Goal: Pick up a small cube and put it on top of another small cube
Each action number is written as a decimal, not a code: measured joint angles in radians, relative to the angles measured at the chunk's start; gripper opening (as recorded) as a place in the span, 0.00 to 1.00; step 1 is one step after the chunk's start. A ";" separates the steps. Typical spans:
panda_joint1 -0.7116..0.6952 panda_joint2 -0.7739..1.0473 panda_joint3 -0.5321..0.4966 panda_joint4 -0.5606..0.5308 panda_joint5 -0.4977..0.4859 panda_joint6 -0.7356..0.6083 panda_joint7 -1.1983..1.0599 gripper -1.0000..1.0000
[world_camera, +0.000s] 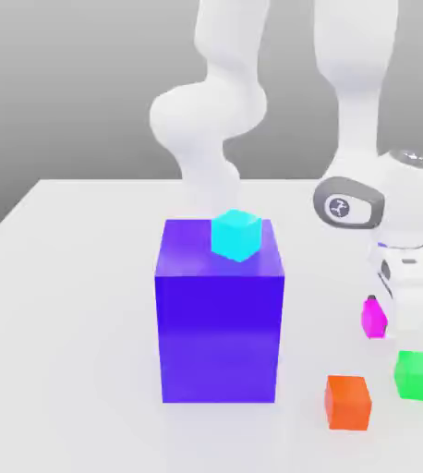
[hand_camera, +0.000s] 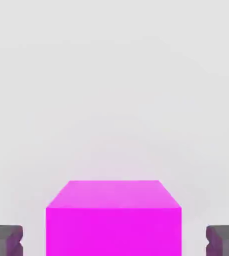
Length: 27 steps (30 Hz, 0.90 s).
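Magenta cube (hand_camera: 113, 231) noted between spread fingers of gripper (hand_camera: 114, 241), gap on each side. Recorded green cube (world_camera: 417, 376) near orange cube (world_camera: 347, 403), cyan cube (world_camera: 236, 235) atop blue-purple block (world_camera: 219, 334).

- Bare table separates the magenta cube (world_camera: 374, 319) from the tall blue-purple block (world_camera: 219, 323), the big obstacle in the exterior view's middle.
- A cyan cube (world_camera: 236, 235) raises that block's top further above the magenta cube.
- In the hand view, open space flanks the magenta cube on both sides, between it and the spread fingertips (hand_camera: 9, 240).
- Nearer the exterior camera than the magenta cube, the orange cube (world_camera: 347, 403) and green cube (world_camera: 417, 376) leave a slim gap between them.
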 joint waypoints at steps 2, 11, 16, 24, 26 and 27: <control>0.000 0.000 0.000 0.000 -0.002 -0.001 0.001 0.00; -0.065 -0.218 0.116 -0.044 0.203 -0.173 -0.152 0.00; -0.153 -0.217 0.084 0.102 0.233 -0.318 -0.203 0.00; -0.210 -0.063 0.031 0.276 0.196 -0.339 -0.209 0.00; -0.205 -0.028 0.023 0.279 0.185 -0.306 -0.201 1.00; -0.205 -0.028 0.023 0.279 0.185 -0.306 -0.201 1.00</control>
